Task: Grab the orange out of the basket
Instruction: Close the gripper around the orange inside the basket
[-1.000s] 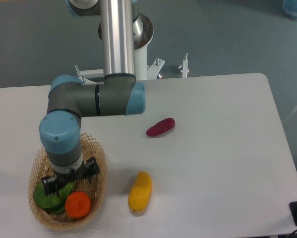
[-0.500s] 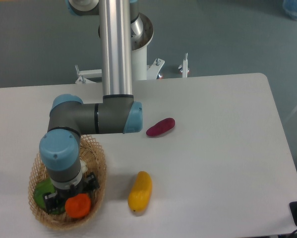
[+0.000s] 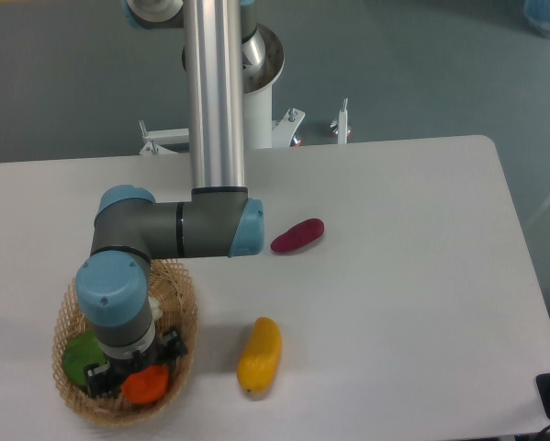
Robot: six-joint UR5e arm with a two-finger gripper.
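White tabletop (image 3: pixel 394 303) fills most of the view, with dark grey-green flooring behind it. At the far edge of the table, the arm's pale base column and mounting brackets are visible.

The basket (image 3: pixel 185 317) sits at the near left corner of the table. Its open-weave rim shows along the right and lower sides; the arm covers much of the interior.

The orange (image 3: pixel 149 388) lies inside the basket, toward the near right part of it. Only its lower portion is visible, because the wrist and gripper hardware overlap its top. A green item (image 3: pixel 79 356) lies in the basket just left of the orange.

The gripper (image 3: pixel 135 377) points down into the basket, directly at the orange. Its black body parts show on both sides of the fruit's upper edge. The pincer is released, not clenched around the orange.

Outside the basket, an elongated yellow-orange fruit (image 3: pixel 260 356) lies on the table to the right of it. A dark red oblong vegetable (image 3: pixel 297 235) lies farther back, well apart from the basket.
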